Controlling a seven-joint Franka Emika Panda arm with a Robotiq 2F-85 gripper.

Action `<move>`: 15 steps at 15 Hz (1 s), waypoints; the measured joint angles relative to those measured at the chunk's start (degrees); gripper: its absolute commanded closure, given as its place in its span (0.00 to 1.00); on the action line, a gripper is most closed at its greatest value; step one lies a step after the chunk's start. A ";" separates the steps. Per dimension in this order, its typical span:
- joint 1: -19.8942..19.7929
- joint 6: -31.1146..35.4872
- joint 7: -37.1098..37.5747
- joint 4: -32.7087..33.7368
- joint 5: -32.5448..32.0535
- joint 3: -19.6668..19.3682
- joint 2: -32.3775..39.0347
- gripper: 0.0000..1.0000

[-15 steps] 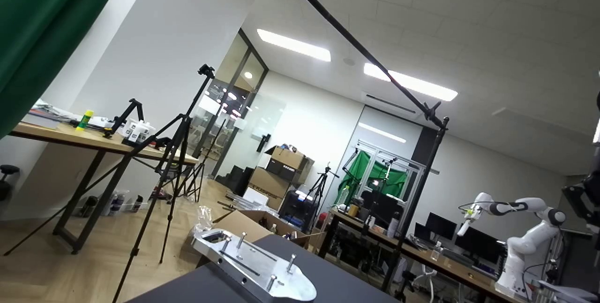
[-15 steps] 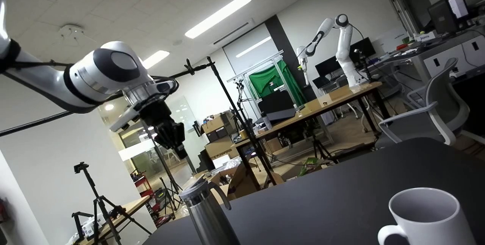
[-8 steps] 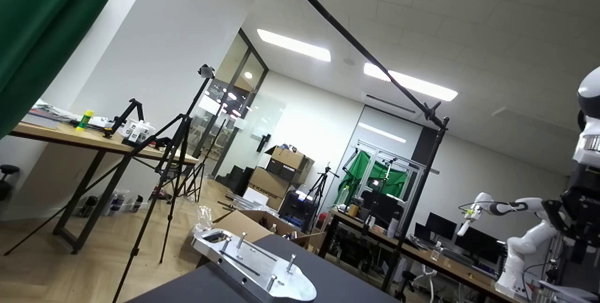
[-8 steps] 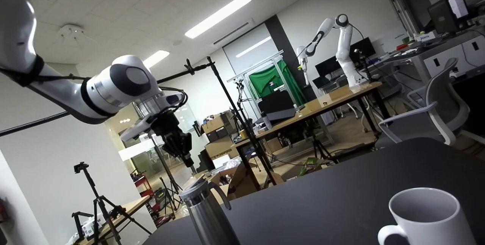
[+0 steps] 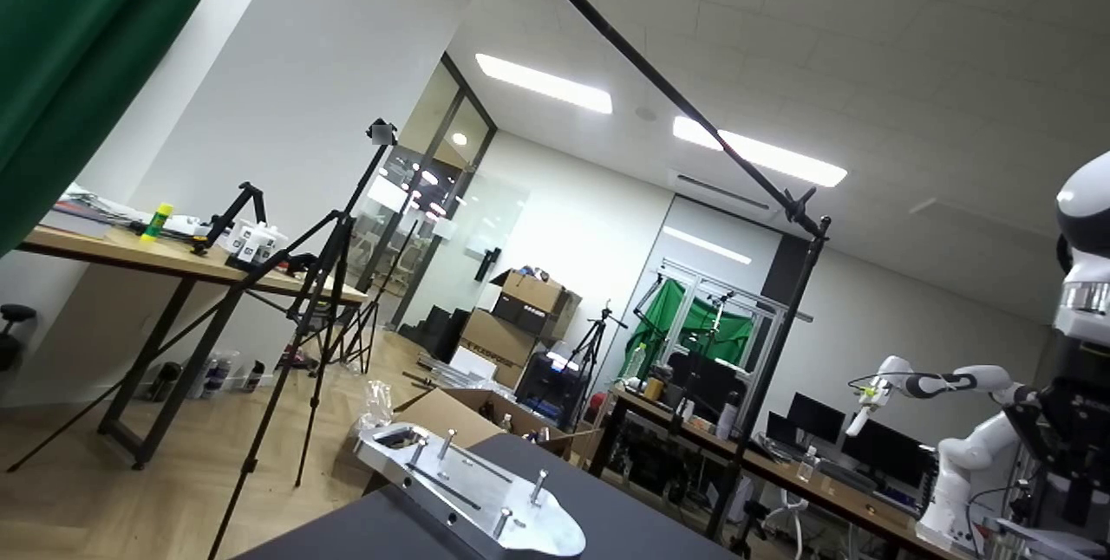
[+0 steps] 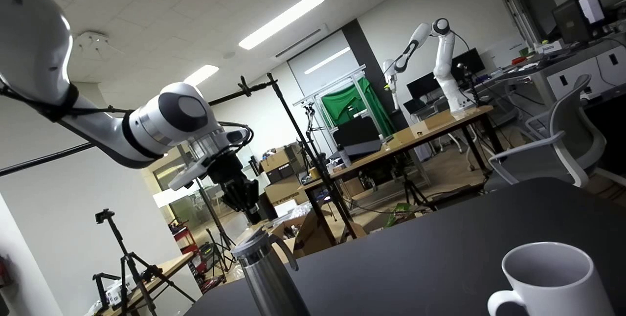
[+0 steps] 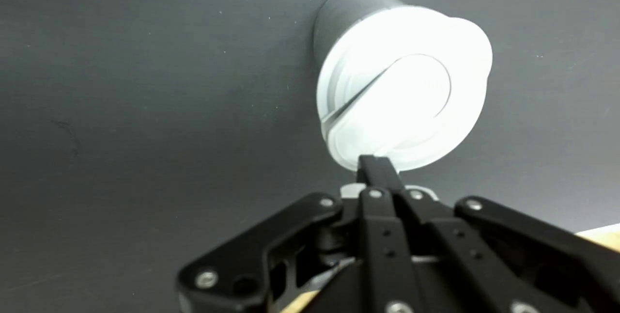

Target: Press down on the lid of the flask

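Gripper (image 6: 253,219) above flask lid (image 6: 251,245), white shape (image 7: 352,190) behind fingers (image 7: 380,177) unclear.

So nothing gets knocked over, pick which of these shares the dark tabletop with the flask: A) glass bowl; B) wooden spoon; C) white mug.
C: in an exterior view the white mug shows on the dark tabletop, right of the flask in the picture.

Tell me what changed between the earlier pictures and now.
In an exterior view the gripper has moved down and toward picture right, closer to the lid of the flask. Nothing was taken hold of or let go. The flask, mug and metal plate stayed as they were.
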 measured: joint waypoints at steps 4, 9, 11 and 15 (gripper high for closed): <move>0.27 -1.92 0.01 1.26 0.06 -0.74 2.27 1.00; 0.47 -3.74 0.11 2.97 0.12 -1.13 3.61 1.00; 0.76 -4.41 0.21 3.42 0.16 -1.28 3.84 1.00; 1.18 -5.91 0.22 4.14 0.12 -1.39 3.98 0.69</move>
